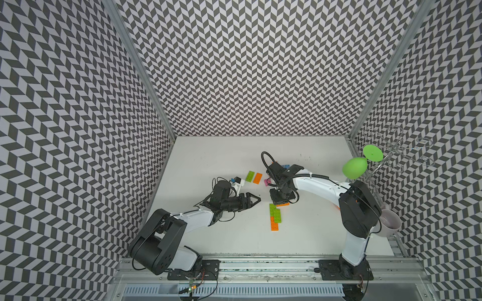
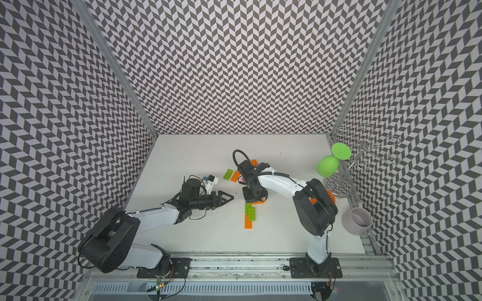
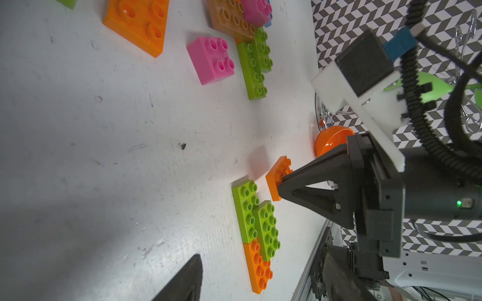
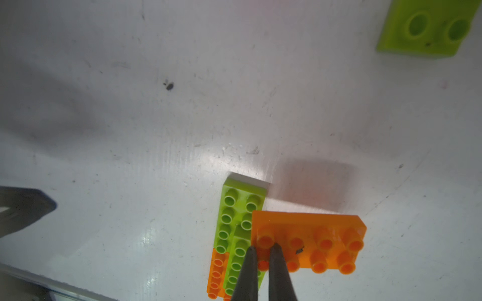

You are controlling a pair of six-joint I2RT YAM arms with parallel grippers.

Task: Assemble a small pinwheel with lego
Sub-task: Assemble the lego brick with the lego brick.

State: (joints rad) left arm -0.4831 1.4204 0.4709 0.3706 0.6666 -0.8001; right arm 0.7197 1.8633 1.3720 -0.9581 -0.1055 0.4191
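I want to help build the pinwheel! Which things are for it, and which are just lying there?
For the pinwheel: joined green-and-orange bricks, held orange brick, loose lime brick, loose orange brick, pink square.
Just lying about: green goblet, mug, wire rack.

- right gripper (image 1: 279,200) is covering its own fingertips in both top views, so only a sliver of the orange brick (image 1: 283,204) is peeking out from under it
- right arm (image 1: 313,182) is blocking most of a pink brick (image 1: 266,182) and a blue brick (image 1: 286,166)
- left gripper (image 1: 257,199) is sitting edge-on from above, so its jaw gap isn't showing
- its own wrist view is catching both fingers (image 3: 185,278), and the edge is cutting them off
- right wrist view is chopping off the stack (image 4: 229,221) and a lime brick (image 4: 427,28)
- the left gripper is coming out as just a dark blur there
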